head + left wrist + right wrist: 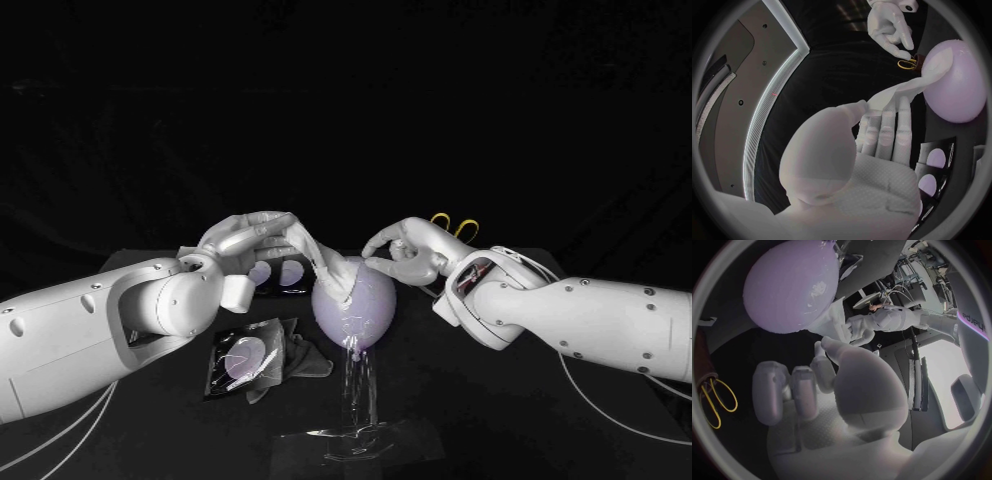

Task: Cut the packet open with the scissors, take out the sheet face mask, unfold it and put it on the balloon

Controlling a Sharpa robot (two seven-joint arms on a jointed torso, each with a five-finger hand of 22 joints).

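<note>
left hand (253,235) pinches sheet face mask (329,270) (draped on balloon (368,312), frame centre) | right hand (404,250) curled, empty, just right of balloon

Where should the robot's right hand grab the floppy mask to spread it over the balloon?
Pinch the lower end of the sheet mask, where it lies on the balloon, coming in from the side of the right hand. The left hand pinches the upper end, so the mask hangs as a bunched strip; a pull from the opposite side would likely open it.
</note>
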